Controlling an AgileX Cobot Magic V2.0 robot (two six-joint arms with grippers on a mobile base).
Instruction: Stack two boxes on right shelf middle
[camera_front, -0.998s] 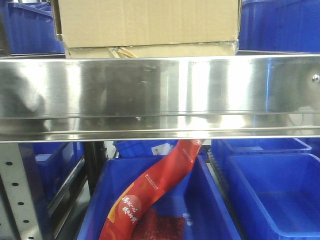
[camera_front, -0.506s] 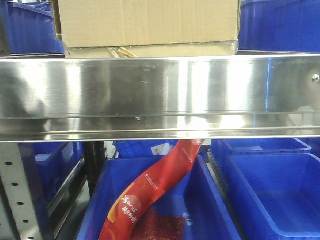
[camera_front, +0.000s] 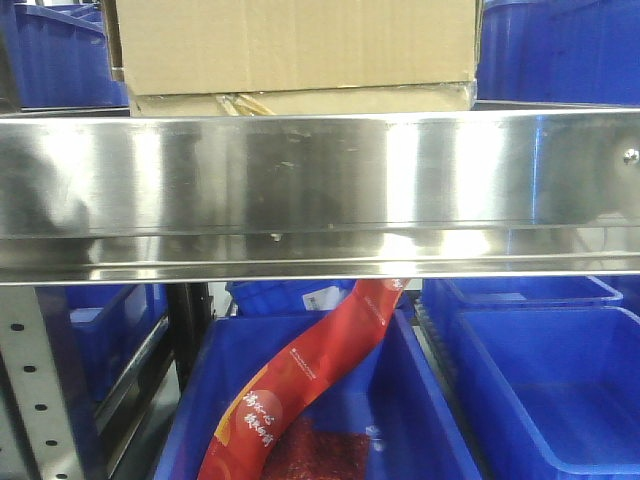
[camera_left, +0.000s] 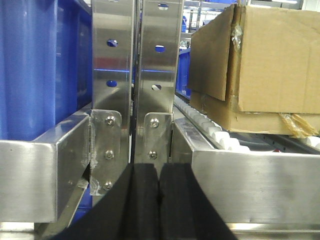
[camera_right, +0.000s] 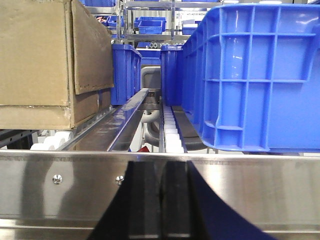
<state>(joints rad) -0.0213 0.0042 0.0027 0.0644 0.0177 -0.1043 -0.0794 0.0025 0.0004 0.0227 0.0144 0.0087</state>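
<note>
On the shelf (camera_front: 320, 190), the large tan box (camera_front: 290, 40) rests on top of the thin flat box (camera_front: 300, 102), whose torn tape shows at the front. In the left wrist view the large box (camera_left: 270, 55) and the thin box (camera_left: 250, 120) sit up and to the right of my left gripper (camera_left: 159, 200), which is shut and empty in front of the shelf lip (camera_left: 260, 185). In the right wrist view the stacked boxes (camera_right: 35, 50) are at upper left. My right gripper (camera_right: 161, 200) is shut with nothing in it, close before the lip (camera_right: 65, 185).
Blue bins flank the boxes on the shelf (camera_front: 560, 50) (camera_right: 260, 75). Perforated steel uprights (camera_left: 112, 75) stand just ahead of the left gripper. Below the shelf, blue bins (camera_front: 550, 390) hold a red bag (camera_front: 300, 380). White rollers (camera_right: 170, 135) run along the shelf.
</note>
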